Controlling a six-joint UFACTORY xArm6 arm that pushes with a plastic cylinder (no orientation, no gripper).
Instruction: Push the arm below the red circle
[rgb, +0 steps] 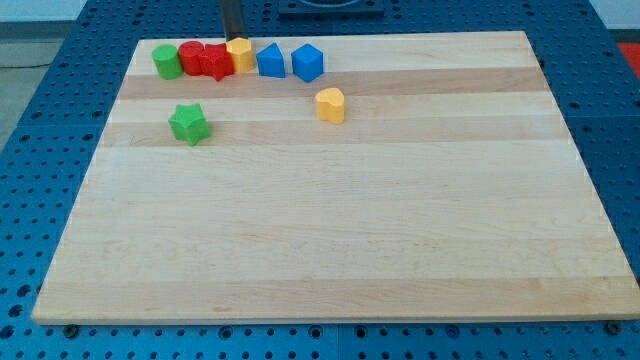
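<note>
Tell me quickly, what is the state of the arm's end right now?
No pincer: my tip holds nothing; it sits at the view's top, just behind the yellow block, right of the red circle.

**Tip at the top row of blocks**

My tip (233, 38) sits just above the yellow block (240, 53), right of the red circle (191, 58) and red star (216, 62). A green cylinder (166, 61) ends the row on the wooden board (330, 230).

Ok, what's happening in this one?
My tip sits at the view's top, right behind the yellow block in a row: green cylinder, red cylinder, red star, then two blue blocks. It is not yet below the red cylinder. A green star and yellow heart lie apart.
</note>
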